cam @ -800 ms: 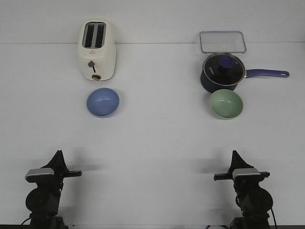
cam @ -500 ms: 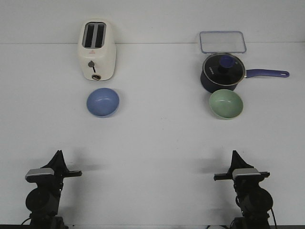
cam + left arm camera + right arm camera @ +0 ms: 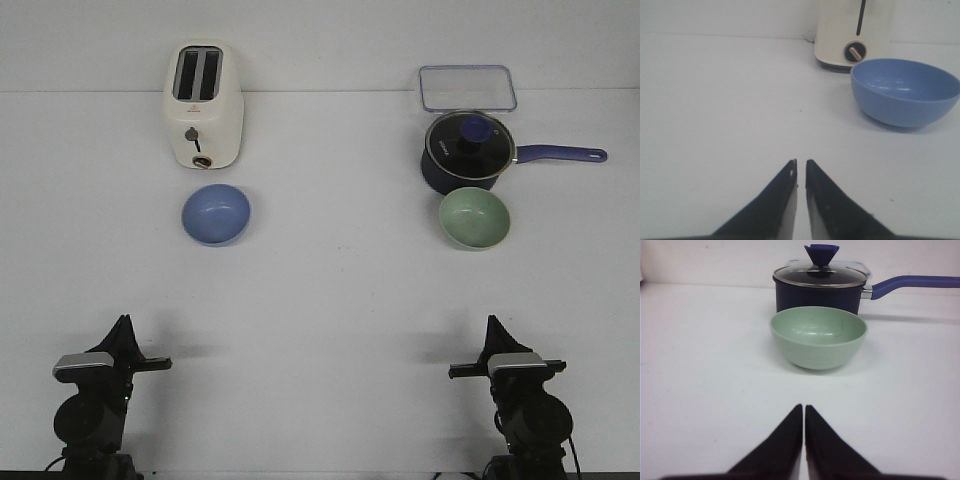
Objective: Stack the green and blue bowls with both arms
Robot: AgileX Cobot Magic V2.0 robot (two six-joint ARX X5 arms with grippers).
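Both black pointed claws, left claw (image 3: 800,167) and right claw (image 3: 804,412), hover clenched and empty above the white worktop (image 3: 330,300), well short of the periwinkle blue matte bowl (image 3: 215,214) and sage green matte bowl (image 3: 475,218).

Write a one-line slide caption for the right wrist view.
Shut right gripper faces the green bowl in front of a lidded saucepan.

Plain periwinkle blue bowl (image 3: 215,214) on the white table (image 3: 330,290), pale sage green bowl (image 3: 475,218) across from it, both matte, no pattern. Cream toaster (image 3: 202,105) with black slots and lever. Dark navy saucepan (image 3: 468,152), blue handle and knob, clear glass lid. Both grippers black, silver-grey blocks on top
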